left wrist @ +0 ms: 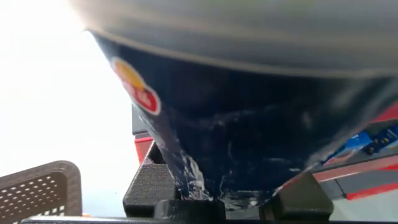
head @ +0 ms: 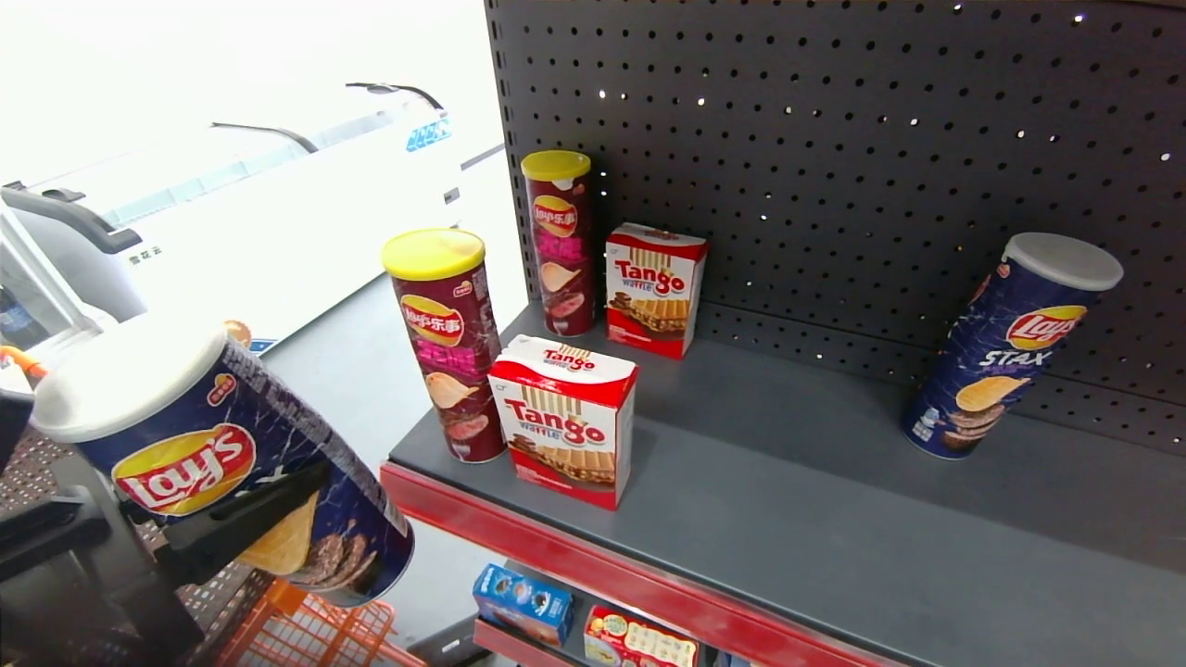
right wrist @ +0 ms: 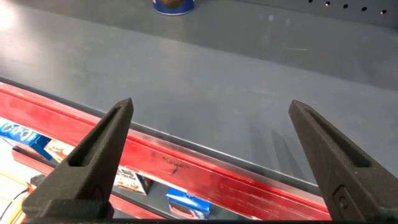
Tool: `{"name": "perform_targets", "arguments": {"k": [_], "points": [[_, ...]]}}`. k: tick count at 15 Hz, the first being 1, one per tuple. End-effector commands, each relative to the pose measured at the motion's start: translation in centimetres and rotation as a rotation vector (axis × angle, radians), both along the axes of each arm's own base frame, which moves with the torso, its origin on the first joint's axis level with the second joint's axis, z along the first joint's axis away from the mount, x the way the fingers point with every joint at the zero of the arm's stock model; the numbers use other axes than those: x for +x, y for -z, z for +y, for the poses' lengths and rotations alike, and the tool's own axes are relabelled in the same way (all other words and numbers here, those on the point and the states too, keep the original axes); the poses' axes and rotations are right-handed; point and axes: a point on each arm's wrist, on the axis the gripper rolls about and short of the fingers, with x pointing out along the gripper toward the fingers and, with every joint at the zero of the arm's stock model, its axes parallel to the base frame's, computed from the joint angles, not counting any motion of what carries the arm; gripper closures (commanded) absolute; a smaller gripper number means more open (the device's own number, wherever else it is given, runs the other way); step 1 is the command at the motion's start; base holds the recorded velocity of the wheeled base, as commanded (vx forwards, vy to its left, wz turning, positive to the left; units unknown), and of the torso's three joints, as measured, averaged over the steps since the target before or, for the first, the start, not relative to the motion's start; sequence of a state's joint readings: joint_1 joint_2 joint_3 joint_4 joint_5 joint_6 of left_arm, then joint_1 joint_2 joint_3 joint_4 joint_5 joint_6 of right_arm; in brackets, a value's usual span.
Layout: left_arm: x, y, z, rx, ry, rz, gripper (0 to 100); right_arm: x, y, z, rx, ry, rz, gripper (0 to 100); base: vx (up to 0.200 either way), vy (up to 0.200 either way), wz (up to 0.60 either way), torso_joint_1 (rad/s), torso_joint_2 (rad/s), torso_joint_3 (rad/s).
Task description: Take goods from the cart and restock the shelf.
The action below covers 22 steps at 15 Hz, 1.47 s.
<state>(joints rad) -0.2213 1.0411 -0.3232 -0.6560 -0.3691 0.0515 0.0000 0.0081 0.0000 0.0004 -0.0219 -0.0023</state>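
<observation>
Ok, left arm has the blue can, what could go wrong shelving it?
The blue can sits tilted in the left gripper; released like that, it may topple. Its way in passes the front red can and wafer box at the edge of the shelf, which it could knock. The other blue can near the back panel could be bumped over.

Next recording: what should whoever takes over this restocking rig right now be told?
Left gripper: fingers shut on a blue chip can, held tilted above the orange cart, left of the shelf.
Right gripper: open and empty, over the shelf's red front edge.
On the shelf: two maroon cans and two wafer boxes at the left end; a second blue can stands upright by the pegboard at the right.
Done: one can is in hand, off the cart.
Left: set it on the bare middle of the shelf.
</observation>
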Motion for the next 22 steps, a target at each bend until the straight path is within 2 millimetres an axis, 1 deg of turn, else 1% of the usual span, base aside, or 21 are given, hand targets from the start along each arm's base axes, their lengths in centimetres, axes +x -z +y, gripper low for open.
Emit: {"name": "perform_targets", "arguments": {"k": [1, 4, 7, 8, 11, 14, 22], "points": [[0.6, 0.3, -0.2, 0.006, 0.02, 0.024, 100, 0.0, 0.0, 0.0, -0.001, 0.0, 0.001, 0, 0.0, 0.0, 0.0, 0.0, 0.0, 0.0], [0.9, 0.0, -0.8, 0.005, 0.112, 0.025, 100, 0.0, 0.0, 0.0, 0.002, 0.0, 0.001, 0, 0.0, 0.0, 0.0, 0.0, 0.0, 0.0], [0.4, -0.1, -2.0, 0.001, 0.247, 0.021, 100, 0.0, 0.0, 0.0, 0.001, 0.0, 0.001, 0, 0.0, 0.0, -0.6, -0.001, 0.0, 0.004], [0.3, -0.1, -2.1, 0.0, 0.256, 0.022, 100, 0.0, 0.0, 0.0, 0.001, 0.0, 0.001, 0, 0.0, 0.0, -0.6, -0.007, -0.01, 0.007], [-0.3, -0.5, -3.6, -0.004, 0.371, 0.012, 100, 0.0, 0.0, 0.0, 0.001, 0.0, 0.001, 0, 0.0, 0.0, -0.6, 0.009, 0.01, 0.004], [-0.2, -0.8, -4.1, -0.007, 0.397, 0.007, 100, 0.0, 0.0, 0.0, 0.001, 0.0, 0.001, 0, 0.0, 0.0, -0.6, 0.001, 0.0, 0.001], [-0.2, -0.6, -4.0, -0.005, 0.382, 0.017, 100, 0.0, 0.0, 0.0, 0.001, 0.0, 0.001, 0, 0.0, 0.0, 0.0, 0.0, 0.0, 0.0]]}}
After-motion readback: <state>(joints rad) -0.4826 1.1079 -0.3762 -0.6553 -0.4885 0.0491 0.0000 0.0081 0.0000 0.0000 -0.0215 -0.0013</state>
